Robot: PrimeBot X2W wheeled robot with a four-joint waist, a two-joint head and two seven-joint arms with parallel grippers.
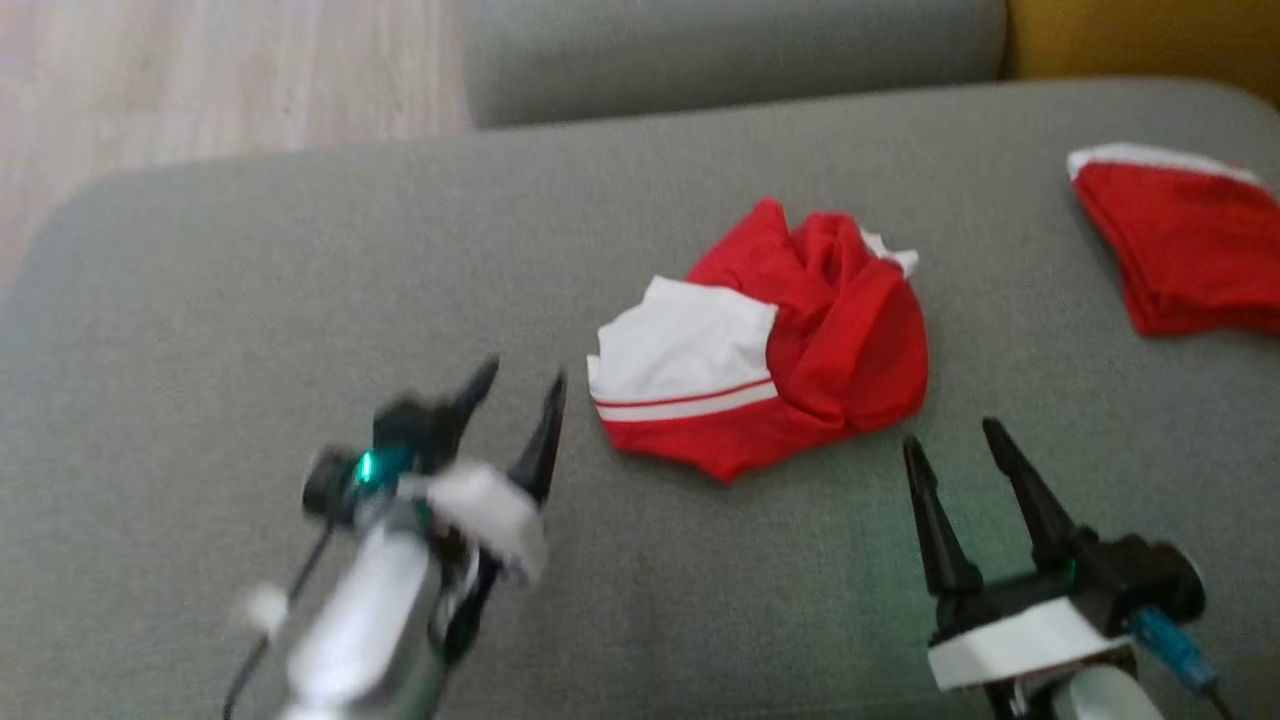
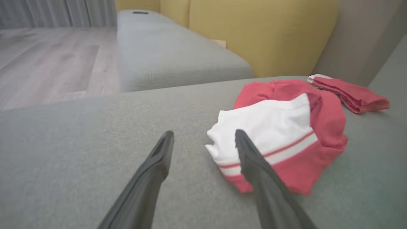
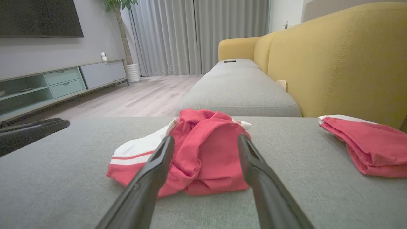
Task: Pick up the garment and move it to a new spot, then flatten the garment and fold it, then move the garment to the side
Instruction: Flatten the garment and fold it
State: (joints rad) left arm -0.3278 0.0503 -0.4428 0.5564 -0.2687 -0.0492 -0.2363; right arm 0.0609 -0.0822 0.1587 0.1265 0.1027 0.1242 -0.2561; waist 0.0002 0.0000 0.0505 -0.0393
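Note:
A crumpled red and white garment (image 1: pixel 770 345) lies in a heap at the middle of the grey sofa seat (image 1: pixel 300 280). Its white panel with a red stripe faces my left gripper (image 1: pixel 525 385), which stands open a short way to the garment's left, holding nothing. My right gripper (image 1: pixel 955 440) is open too, just in front of the garment's near edge. In the left wrist view the garment (image 2: pixel 286 133) sits right of the open fingers (image 2: pixel 152 165). In the right wrist view the garment (image 3: pixel 203 149) lies straight ahead between the fingers (image 3: pixel 149 178).
A second red garment (image 1: pixel 1190 240), folded with a white edge, lies at the seat's far right. Another grey seat section (image 3: pixel 238 89) and a yellow backrest (image 3: pixel 334 57) stand beyond. Wooden floor (image 1: pixel 200 70) lies past the seat's left edge.

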